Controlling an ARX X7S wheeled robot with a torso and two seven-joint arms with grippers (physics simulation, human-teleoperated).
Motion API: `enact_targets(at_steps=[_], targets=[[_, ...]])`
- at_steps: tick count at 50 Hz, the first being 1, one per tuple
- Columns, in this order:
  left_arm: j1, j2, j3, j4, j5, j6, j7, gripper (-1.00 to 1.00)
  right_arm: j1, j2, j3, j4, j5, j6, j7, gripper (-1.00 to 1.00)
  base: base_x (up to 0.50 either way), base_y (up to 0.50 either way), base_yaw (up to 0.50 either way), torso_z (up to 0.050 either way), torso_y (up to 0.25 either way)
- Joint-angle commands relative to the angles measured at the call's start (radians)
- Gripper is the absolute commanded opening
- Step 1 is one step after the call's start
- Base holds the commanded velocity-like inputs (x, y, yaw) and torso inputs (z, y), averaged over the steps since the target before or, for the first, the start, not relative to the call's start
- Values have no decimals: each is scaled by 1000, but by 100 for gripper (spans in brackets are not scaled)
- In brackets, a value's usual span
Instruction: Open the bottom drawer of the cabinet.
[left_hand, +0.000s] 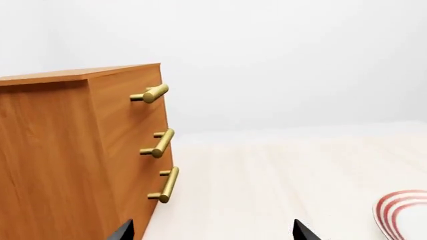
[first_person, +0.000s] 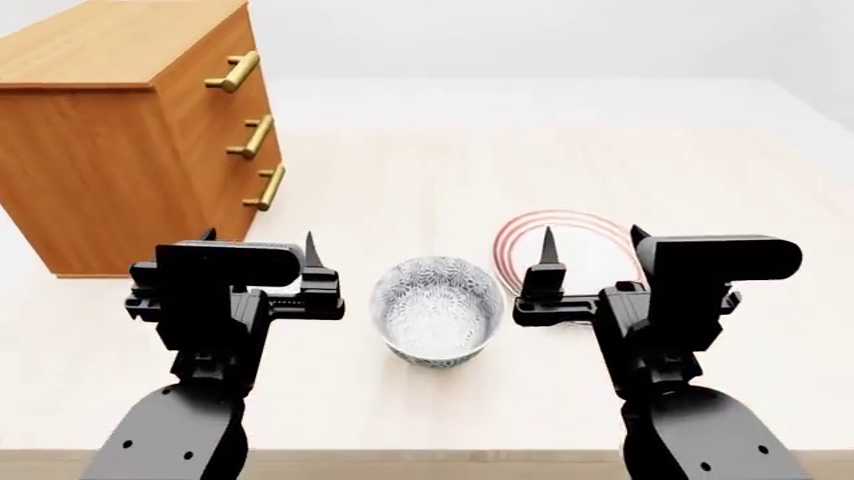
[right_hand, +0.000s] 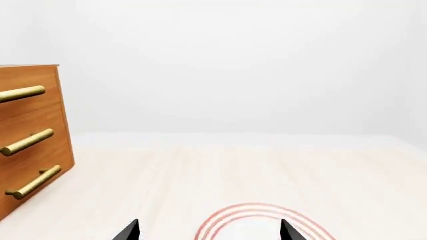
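The orange-brown cabinet (first_person: 107, 140) stands at the table's far left, with three stacked drawers, all closed. The bottom drawer (first_person: 256, 205) has a brass bar handle (first_person: 267, 187); the handle also shows in the left wrist view (left_hand: 167, 184) and the right wrist view (right_hand: 33, 182). My left gripper (first_person: 260, 245) is open and empty, near the table's front, in front of the cabinet and well short of the handle. My right gripper (first_person: 591, 240) is open and empty over the plate.
A patterned bowl (first_person: 435, 310) sits between my two grippers. A white plate with red rings (first_person: 567, 240) lies under the right gripper; it also shows in the right wrist view (right_hand: 263, 222) and the left wrist view (left_hand: 400, 212). The pale wooden table (first_person: 441, 170) stretches beyond.
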Motion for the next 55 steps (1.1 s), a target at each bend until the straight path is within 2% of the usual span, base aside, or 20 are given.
enact_targets(at_steps=[1,32,44,48,55], targets=[[0,-10,8,-11,-5,9,-6,100,0,4,-4,8,6,-7,4,100,500,0,0,0,0],[11,-31,27,-38,-14,44,-22,100,-18,10,-15,43,29,-57,-2,100,495,0,0,0,1],[1,-43,30,-33,-31,33,-15,100,-20,19,-26,49,31,-68,-1,100,10,0,0,0,0],[-32,-58,59,-32,-14,-11,-22,100,-19,21,-29,54,31,-71,0,100,0,0,0,0,0],[-133,-152,221,-81,94,-51,-23,100,-22,24,-27,53,35,-76,3,100,0,0,0,0,0]])
